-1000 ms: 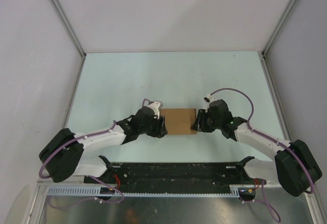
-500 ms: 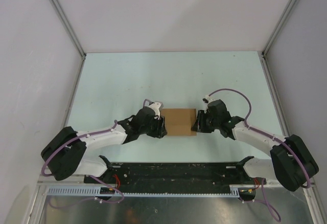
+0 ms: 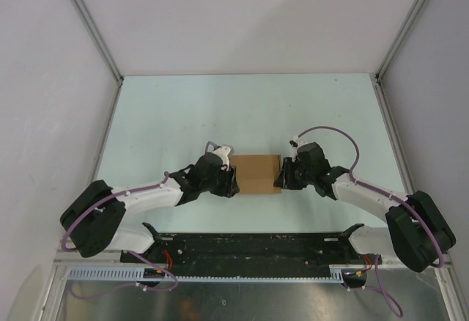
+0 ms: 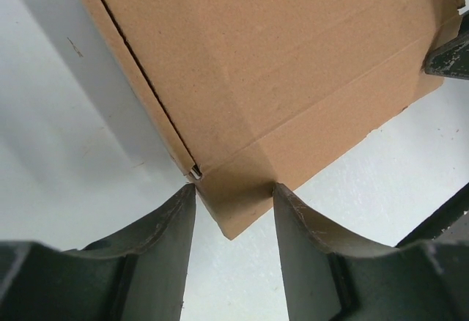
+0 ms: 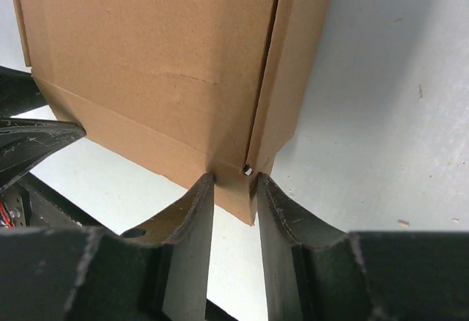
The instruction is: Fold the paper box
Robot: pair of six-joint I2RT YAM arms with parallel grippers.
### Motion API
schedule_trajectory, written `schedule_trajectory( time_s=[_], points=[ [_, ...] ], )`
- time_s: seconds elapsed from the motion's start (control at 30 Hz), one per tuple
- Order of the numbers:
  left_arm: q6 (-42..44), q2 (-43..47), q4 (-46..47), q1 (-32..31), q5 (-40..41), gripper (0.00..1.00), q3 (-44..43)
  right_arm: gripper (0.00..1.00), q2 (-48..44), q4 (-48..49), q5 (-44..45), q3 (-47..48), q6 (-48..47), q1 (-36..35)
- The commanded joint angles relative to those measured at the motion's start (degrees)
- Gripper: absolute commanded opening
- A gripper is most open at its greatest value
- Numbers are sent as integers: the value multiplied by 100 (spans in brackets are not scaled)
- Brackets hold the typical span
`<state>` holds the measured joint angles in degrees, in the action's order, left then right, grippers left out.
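Note:
The paper box (image 3: 256, 174) is a plain brown cardboard box lying between my two grippers on the pale table. My left gripper (image 3: 233, 179) is at its left end. In the left wrist view the left gripper (image 4: 234, 189) has both fingertips against the box (image 4: 278, 64) at a near corner, gripping it. My right gripper (image 3: 281, 176) is at the box's right end. In the right wrist view the right gripper (image 5: 234, 180) is closed narrowly on a corner of the box (image 5: 154, 64), next to a side flap (image 5: 297, 79).
The pale table (image 3: 183, 116) is enclosed by grey walls on the left, back and right. A black rail with cables (image 3: 249, 248) runs along the near edge between the arm bases. The left gripper's finger (image 5: 22, 138) shows at the left of the right wrist view.
The right arm has shifted slightly, its elbow drawing in toward the box. The box and the left gripper have hardly moved.

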<state>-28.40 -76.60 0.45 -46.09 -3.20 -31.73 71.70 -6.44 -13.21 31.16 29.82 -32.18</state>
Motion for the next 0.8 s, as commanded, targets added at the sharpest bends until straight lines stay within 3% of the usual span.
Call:
schedule_trajectory(
  time_s=[0.0,0.5,0.77],
  points=[
    [107,-48,228,29,-75,51,-202,32,63,345,240,5,-187,-42],
    [265,-83,263,56,-49,50,-167,34,168,591,557,-75,-495,-130],
    [405,285,52,135,65,56,-167,41,204,591,574,-75,-495,-113]
  ],
)
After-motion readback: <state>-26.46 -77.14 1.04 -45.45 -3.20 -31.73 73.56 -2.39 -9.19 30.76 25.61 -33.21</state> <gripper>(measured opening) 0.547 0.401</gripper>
